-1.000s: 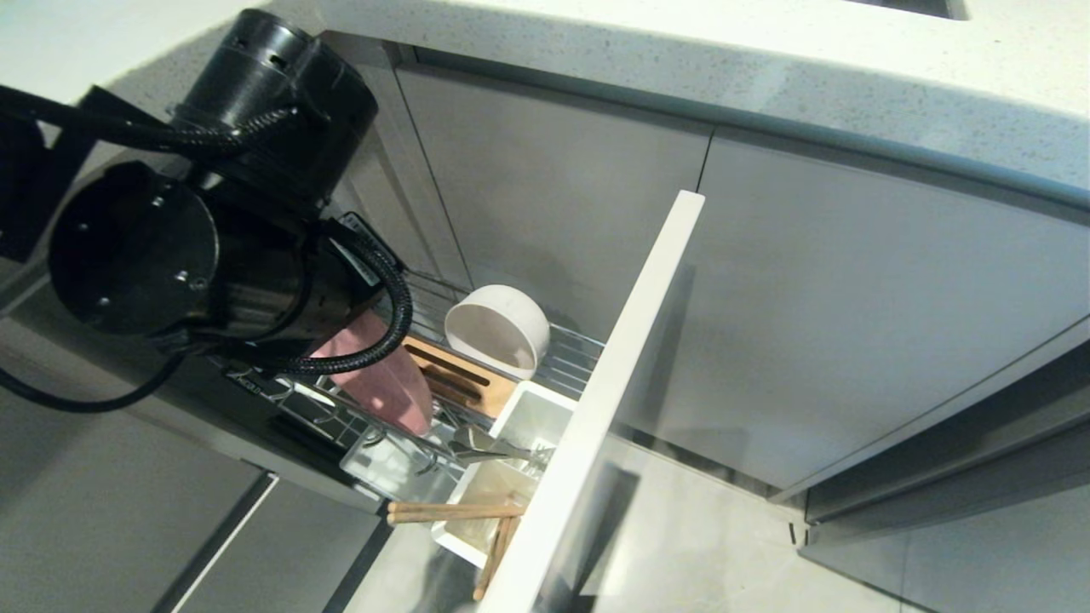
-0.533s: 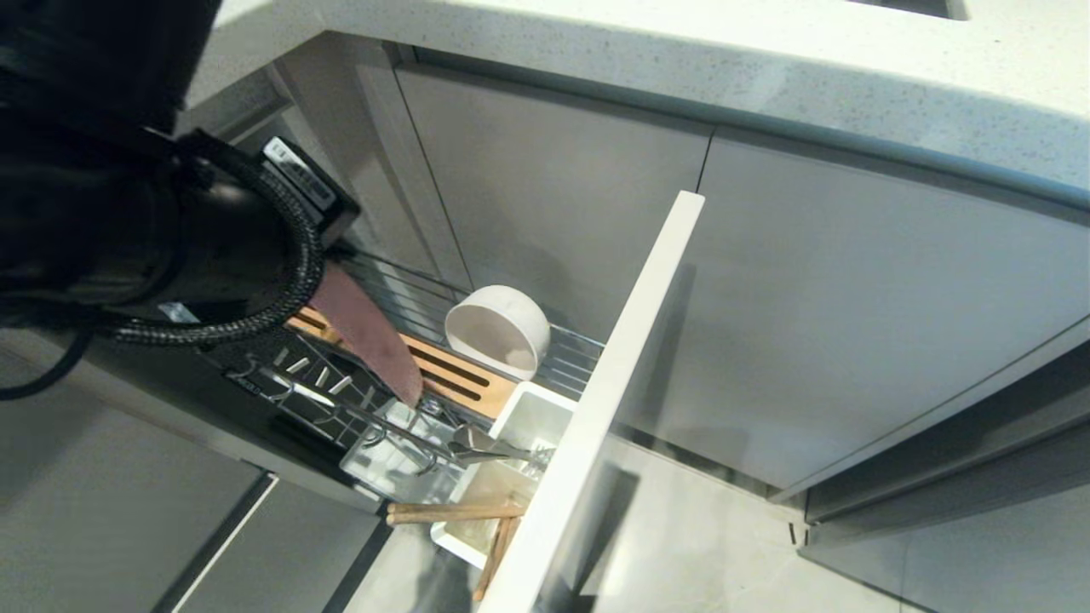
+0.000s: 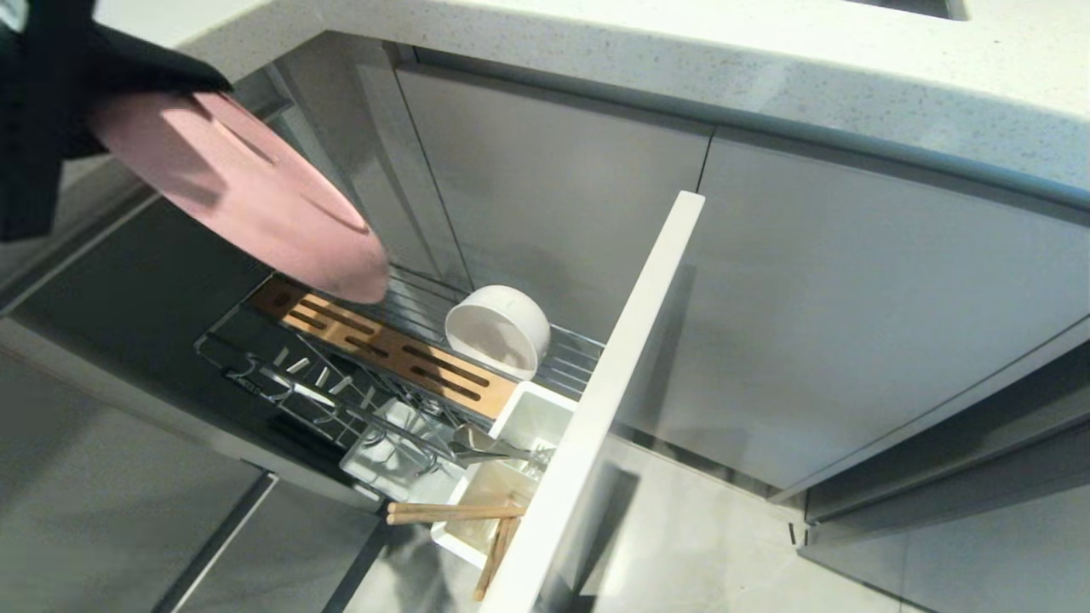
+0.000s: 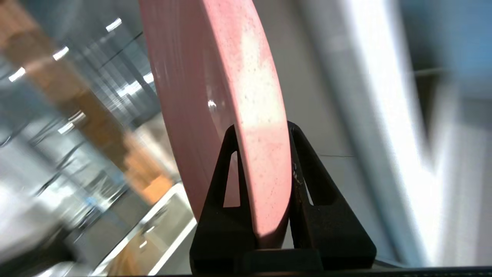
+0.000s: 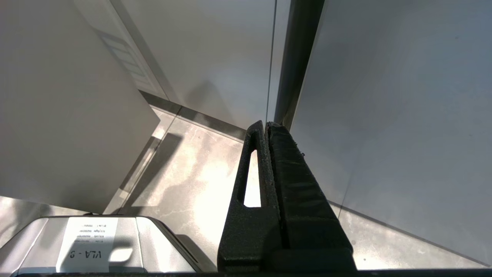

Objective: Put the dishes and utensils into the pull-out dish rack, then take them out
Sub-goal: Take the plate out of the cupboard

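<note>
Speckled stone countertop (image 3: 681,51) over flat grey doors. Left gripper (image 4: 262,129) pinches the smooth pink plate (image 3: 247,191) above the chrome wire rack (image 3: 409,315); right gripper (image 5: 266,127) is closed, empty.

Left arm (image 3: 34,128) cut off at frame edge; rack (image 4: 77,127) blurred (wrist view).
</note>
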Motion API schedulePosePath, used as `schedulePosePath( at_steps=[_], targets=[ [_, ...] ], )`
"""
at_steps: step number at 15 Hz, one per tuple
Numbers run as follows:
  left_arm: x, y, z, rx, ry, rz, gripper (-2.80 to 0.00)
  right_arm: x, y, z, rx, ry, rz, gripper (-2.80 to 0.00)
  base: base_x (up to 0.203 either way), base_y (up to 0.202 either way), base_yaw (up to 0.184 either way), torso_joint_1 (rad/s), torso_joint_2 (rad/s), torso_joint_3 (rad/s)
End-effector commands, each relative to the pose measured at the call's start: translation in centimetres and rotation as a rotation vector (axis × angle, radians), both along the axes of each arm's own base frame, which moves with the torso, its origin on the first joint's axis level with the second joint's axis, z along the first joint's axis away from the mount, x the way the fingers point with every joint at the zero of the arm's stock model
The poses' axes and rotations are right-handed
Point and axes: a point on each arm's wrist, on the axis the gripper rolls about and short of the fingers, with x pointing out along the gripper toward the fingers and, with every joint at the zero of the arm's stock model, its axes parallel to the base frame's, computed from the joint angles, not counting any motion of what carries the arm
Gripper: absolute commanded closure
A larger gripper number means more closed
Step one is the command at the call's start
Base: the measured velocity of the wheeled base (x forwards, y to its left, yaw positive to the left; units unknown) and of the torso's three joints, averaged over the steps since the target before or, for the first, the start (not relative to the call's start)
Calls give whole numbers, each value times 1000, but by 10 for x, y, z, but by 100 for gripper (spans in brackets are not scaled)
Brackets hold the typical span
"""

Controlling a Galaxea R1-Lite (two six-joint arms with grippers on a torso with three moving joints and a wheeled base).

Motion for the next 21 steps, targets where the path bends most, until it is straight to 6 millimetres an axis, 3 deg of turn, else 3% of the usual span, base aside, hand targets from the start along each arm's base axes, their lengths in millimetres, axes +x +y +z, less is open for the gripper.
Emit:
schedulePosePath(
  at_steps=[1,6,10,14,18,21],
  targets=[
    [-28,35,15,-62,-129,-42,0,0,0,0,0,2,1,0,0,0,0,0,0,0],
    [-77,91,23,-50,-455,-200,0,0,0,0,0,2,1,0,0,0,0,0,0,0],
    [-101,110,25,130,-588,54,0,0,0,0,0,2,1,0,0,0,0,0,0,0],
    [-121,109,30,300,-654,428,0,0,0,0,0,2,1,0,0,0,0,0,0,0],
    [-117,100,32,463,-652,790,0,0,0,0,0,2,1,0,0,0,0,0,0,0],
    [-81,111,28,628,-580,1037,0,0,0,0,0,2,1,0,0,0,0,0,0,0]
  ],
)
